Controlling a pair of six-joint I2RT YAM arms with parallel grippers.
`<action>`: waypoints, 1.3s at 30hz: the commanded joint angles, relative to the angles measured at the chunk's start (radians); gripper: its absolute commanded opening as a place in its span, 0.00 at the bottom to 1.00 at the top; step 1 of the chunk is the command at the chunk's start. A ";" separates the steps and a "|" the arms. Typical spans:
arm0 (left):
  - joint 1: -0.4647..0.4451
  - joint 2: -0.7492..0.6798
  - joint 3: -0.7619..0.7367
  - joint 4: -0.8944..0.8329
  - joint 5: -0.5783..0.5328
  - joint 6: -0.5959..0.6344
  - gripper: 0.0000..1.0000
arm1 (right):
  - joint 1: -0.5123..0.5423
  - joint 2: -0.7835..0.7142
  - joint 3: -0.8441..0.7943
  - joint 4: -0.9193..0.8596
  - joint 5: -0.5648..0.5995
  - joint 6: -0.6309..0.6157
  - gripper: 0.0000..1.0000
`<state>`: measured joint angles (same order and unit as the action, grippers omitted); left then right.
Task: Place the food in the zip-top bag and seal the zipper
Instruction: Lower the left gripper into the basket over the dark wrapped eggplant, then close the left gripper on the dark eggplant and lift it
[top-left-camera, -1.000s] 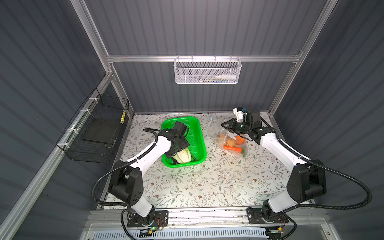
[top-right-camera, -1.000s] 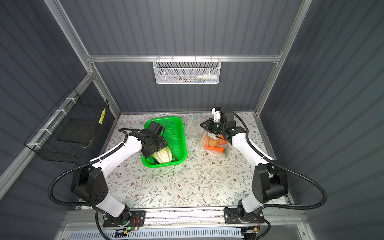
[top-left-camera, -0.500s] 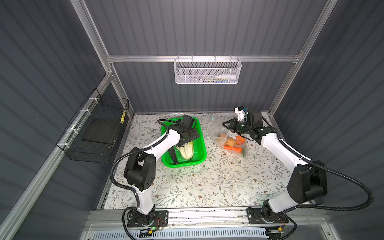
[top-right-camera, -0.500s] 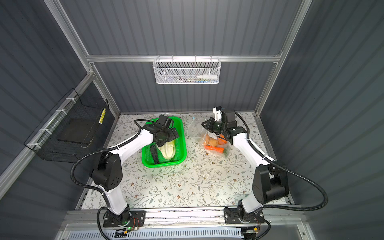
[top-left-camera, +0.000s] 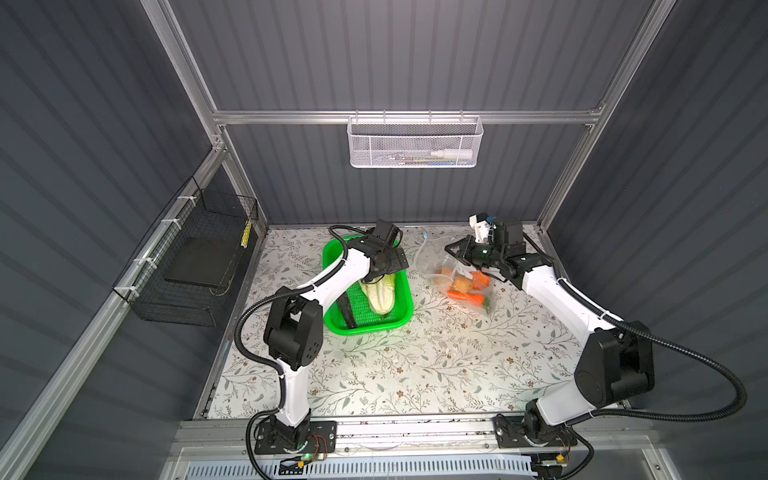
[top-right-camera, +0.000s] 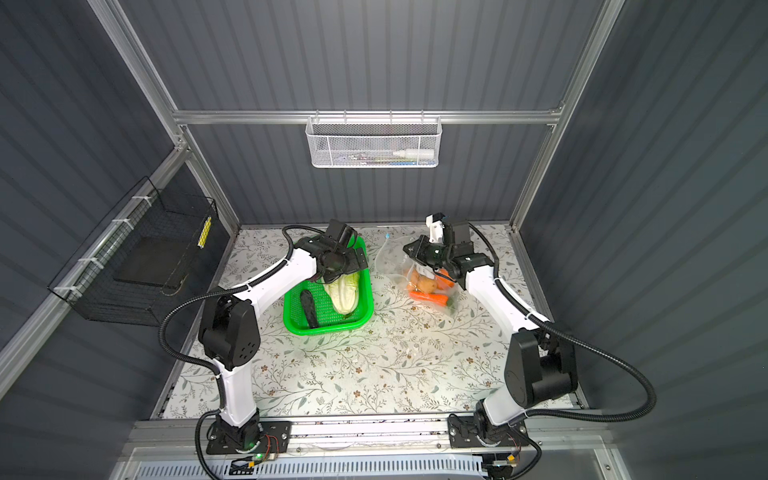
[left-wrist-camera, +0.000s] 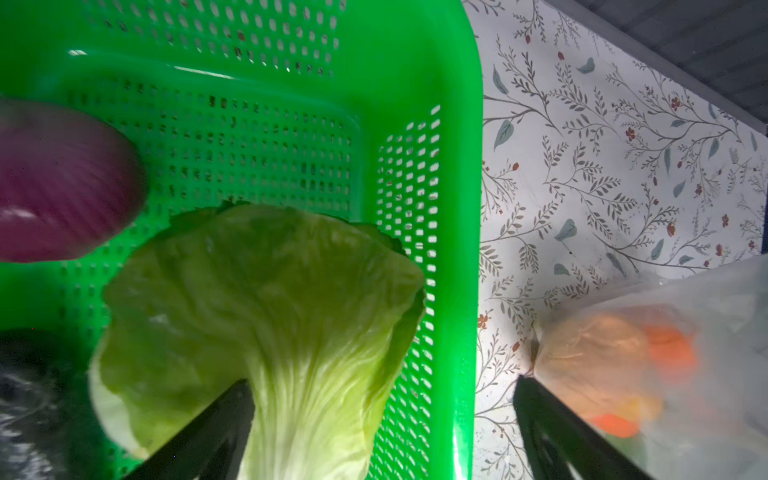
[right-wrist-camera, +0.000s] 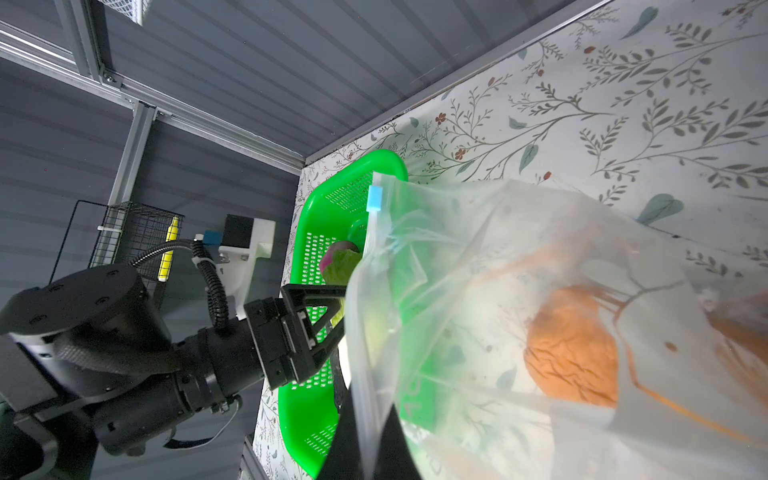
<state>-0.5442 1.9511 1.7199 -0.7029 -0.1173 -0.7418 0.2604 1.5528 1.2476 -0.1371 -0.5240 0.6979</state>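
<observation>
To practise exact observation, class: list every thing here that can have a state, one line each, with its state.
Clear crinkly plastic zip-top bag: mouth open, holds orange carrot, tan potatoes.
Zipper strip with light-blue slider: unsealed.
Bright green perforated plastic basket: holds pale-green napa cabbage, purple onion, dark eggplant.
Left hand: open, empty, over the basket.
Right hand: shut on the bag's edge.

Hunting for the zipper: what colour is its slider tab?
Light blue slider tab; right wrist view.
</observation>
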 joint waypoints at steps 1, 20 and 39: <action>0.028 -0.086 0.031 -0.176 -0.054 0.053 1.00 | -0.005 0.002 0.035 -0.013 -0.007 -0.010 0.00; 0.076 -0.307 -0.314 -0.292 -0.147 -0.086 0.46 | -0.006 0.026 0.047 -0.011 -0.035 -0.001 0.00; 0.076 -0.140 -0.417 -0.137 -0.175 -0.069 0.56 | -0.012 0.007 0.036 -0.018 -0.015 -0.009 0.00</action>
<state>-0.4713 1.7889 1.3106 -0.8349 -0.2543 -0.8383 0.2550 1.5677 1.2644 -0.1448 -0.5461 0.6991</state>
